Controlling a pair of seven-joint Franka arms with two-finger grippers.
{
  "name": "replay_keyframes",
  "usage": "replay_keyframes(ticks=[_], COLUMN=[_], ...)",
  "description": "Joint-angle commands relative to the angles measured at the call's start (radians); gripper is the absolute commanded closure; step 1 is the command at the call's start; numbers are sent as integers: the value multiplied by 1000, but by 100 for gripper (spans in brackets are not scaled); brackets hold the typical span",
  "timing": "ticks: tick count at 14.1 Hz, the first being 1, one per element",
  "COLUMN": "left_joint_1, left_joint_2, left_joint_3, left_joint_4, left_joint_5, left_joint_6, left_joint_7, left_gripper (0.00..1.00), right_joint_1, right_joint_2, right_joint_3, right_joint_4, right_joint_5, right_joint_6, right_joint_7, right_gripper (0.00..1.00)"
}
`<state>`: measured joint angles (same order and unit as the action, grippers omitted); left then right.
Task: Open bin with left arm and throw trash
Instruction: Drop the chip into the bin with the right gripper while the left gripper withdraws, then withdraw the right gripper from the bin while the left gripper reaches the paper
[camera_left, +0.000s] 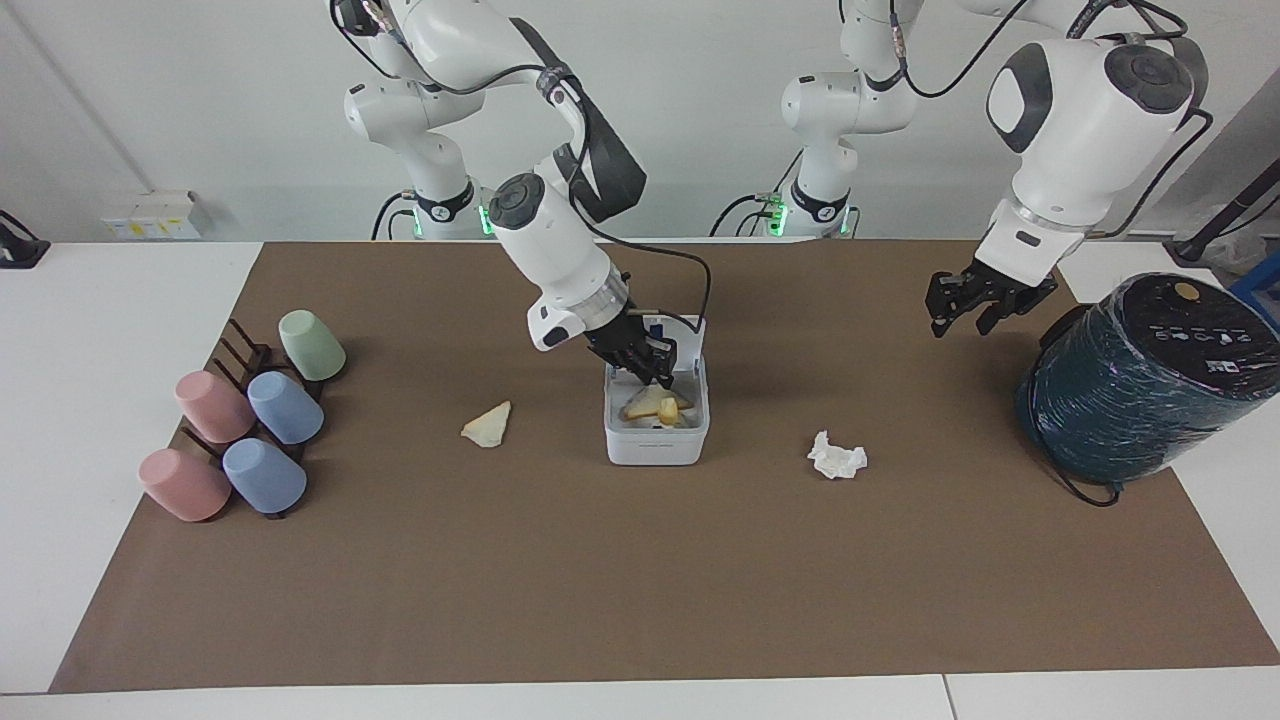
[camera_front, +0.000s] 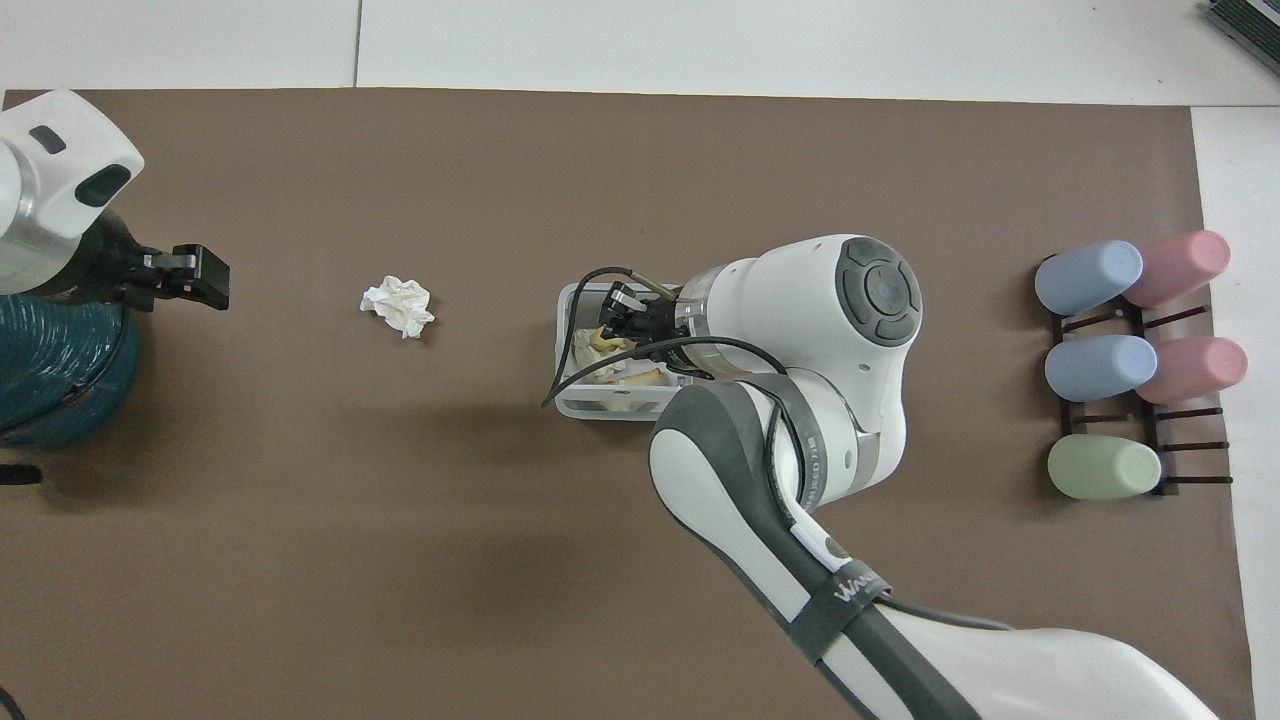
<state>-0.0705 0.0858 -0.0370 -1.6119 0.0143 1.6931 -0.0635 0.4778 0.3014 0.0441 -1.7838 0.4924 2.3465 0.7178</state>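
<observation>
The white bin (camera_left: 655, 446) stands mid-mat with its lid up, partly hidden by my right arm. My right gripper (camera_left: 655, 372) hangs open just over the bin's opening (camera_front: 572, 398). Under it, inside the bin, a yellow-orange lump (camera_left: 668, 408) lies on other scraps. A cream triangular piece (camera_left: 487, 424) lies on the mat toward the right arm's end. The white tissue wad (camera_left: 836, 456) lies toward the left arm's end, also seen from overhead as the tissue wad (camera_front: 398, 305). My left gripper (camera_left: 960, 312) hovers open and empty beside the dark teal cylinder.
A big dark teal cylinder (camera_left: 1140, 380) stands at the left arm's end of the mat. A rack of pastel cups (camera_left: 245, 420) lies at the right arm's end. The right arm's elbow (camera_front: 800, 400) covers the mat beside the bin from overhead.
</observation>
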Motion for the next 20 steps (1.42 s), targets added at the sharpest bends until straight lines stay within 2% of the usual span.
replay_keyframes(ticks=[1,3,6,8,13,16,18,20], left_joint_1=[-3,-5,-11,-23,-23,-23,-25,-46], left_joint_2=[-34,-57,-70,-61,-9,17,55,122], left_joint_3=[-1,-1,-6,-6,-6,-4,-4,-6], left_joint_4=[-66,-132,-204,-256,-356,-387,-390,-388], left_joint_5=[21,19,19,16,9,-52,-62,-62], left_joint_6=[52,127,207,296,525,641,695,770], left_joint_7=[36,37,37,37,27,16,14,-42], left_gripper=[0,0,0,0,0,0,0,0], right_joint_1=[2,-11,-74,-132,-316,-349,-352,-364], right_joint_2=[-7,-24,-41,-74,-206,-252,-264,-258], right_joint_3=[-1,-12,-15,-13,-15,-53,-96,-96], right_joint_4=[-3,3,36,35,35,35,-6,-49], right_joint_5=[3,-36,-364,-495,-508,-506,-503,-491], right_joint_6=[14,5,5,-15,-237,-358,-362,-352], right_joint_7=[9,-8,-72,-109,-409,-468,-543,-563], right_gripper=[0,0,0,0,0,0,0,0])
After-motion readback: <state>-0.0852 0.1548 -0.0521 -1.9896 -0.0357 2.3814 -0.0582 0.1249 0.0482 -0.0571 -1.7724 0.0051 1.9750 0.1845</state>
